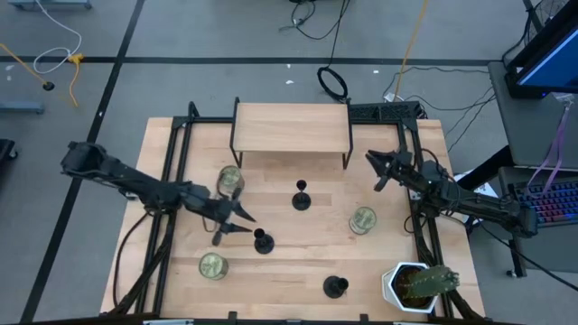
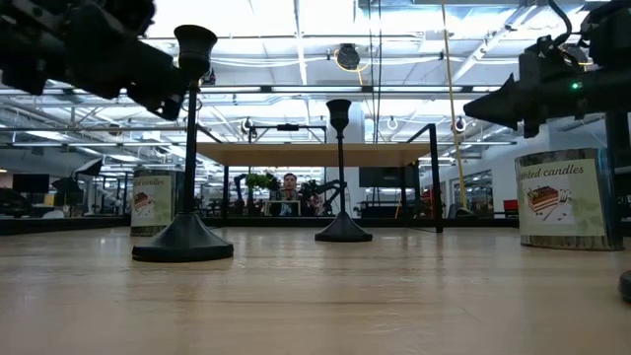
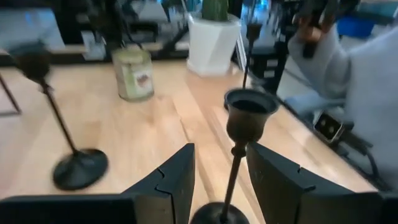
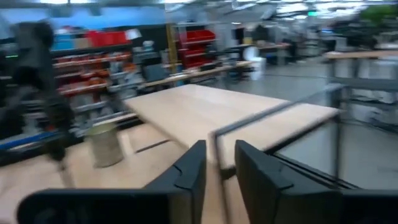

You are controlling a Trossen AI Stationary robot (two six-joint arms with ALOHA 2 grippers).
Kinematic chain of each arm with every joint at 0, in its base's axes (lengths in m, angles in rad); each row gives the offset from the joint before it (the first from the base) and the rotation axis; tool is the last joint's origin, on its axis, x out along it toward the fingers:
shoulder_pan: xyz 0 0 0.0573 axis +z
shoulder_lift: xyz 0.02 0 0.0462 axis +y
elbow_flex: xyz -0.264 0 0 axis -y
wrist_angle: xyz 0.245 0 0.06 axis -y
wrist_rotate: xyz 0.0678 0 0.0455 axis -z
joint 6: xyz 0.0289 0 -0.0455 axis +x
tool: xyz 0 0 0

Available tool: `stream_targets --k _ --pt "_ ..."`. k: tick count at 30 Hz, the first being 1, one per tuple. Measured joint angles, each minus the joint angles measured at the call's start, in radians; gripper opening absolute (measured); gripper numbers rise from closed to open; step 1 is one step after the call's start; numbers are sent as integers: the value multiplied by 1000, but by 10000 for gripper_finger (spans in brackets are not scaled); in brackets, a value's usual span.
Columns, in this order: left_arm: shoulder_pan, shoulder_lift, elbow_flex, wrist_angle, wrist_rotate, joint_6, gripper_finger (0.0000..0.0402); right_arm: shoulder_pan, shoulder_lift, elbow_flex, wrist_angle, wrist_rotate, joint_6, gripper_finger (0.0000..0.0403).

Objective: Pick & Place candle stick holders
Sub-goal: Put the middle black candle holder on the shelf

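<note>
Just beyond the open left hand's [image 3: 219, 177] fingers, one candle stick holder [image 3: 241, 134], ungripped.

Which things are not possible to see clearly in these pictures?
- Third candle stick holder, low view: cut off by the right edge.
- Candle jar, right wrist view: label blurred.
- Stem of the holder at the left end effector, left wrist view: distance unclear.

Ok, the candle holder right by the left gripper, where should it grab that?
On the thin upright stem of the candle holder, below the cup, coming in level from the side. The left gripper is open, its fingertips still short of the stem.
</note>
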Motion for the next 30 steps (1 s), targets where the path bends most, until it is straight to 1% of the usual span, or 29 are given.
stream_targets --k 2,4,7,11,14,17,23,26,28,30 --pt "-8 67 37 -43 -2 -2 152 0 0 0 1 -70 -15 100" --pt "-14 128 63 -68 -14 -18 153 0 0 0 4 -107 -35 116" --pt "-21 202 85 -60 -28 -60 152 0 0 0 42 -102 -65 136" --pt "-39 272 112 -3 -25 -57 152 0 0 0 45 -104 -68 150" --pt "-61 301 120 42 -15 -21 152 0 0 0 47 -104 -85 153" --pt "-79 307 120 28 -23 -12 152 0 0 0 58 -103 -100 152" --pt "-93 307 120 53 -118 26 151 0 0 0 70 -103 -116 153" --pt "-94 307 120 53 -121 54 133 0 0 0 70 -103 -116 152" --pt "-94 307 120 55 -113 46 108 0 0 0 70 -103 -116 151" --pt "-94 307 119 62 -113 34 75 0 0 0 75 -103 -116 151"
